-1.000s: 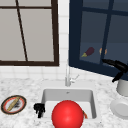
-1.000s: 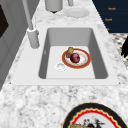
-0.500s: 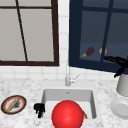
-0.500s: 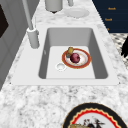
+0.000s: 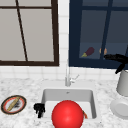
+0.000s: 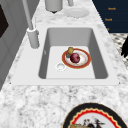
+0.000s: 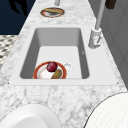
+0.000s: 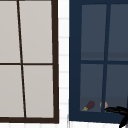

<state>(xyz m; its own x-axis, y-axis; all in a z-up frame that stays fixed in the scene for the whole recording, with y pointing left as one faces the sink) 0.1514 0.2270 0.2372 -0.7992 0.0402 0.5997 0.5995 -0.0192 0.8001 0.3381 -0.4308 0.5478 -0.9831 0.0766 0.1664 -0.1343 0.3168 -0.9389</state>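
My right hand (image 5: 117, 59) floats open at the right, fingers stretched left, in front of the lower edge of the dark blue glass-door cabinet (image 5: 95, 32); it also appears in the upper view (image 8: 117, 110). Behind the glass lie an eggplant (image 5: 88, 52) and an orange item (image 5: 103, 51). My left hand (image 5: 39, 109) hangs by the sink's front left corner, fingers pointing down and relaxed, holding nothing; a hand (image 7: 18, 6) at the far left of the right side view matches it. The sink (image 6: 50, 37) holds a red-rimmed plate (image 6: 85, 60) with a dark red fruit (image 6: 75, 57).
A big red ball (image 5: 67, 115) sits in front of the sink. The faucet (image 5: 67, 75) stands behind the basin. A patterned plate (image 5: 13, 104) lies on the left counter; a grey pot (image 5: 123, 82) and a white plate (image 5: 120, 108) on the right.
My right hand has risen a little, up to the lower edge of the cabinet's glass door. The left hand and the things in the sink have stayed put.
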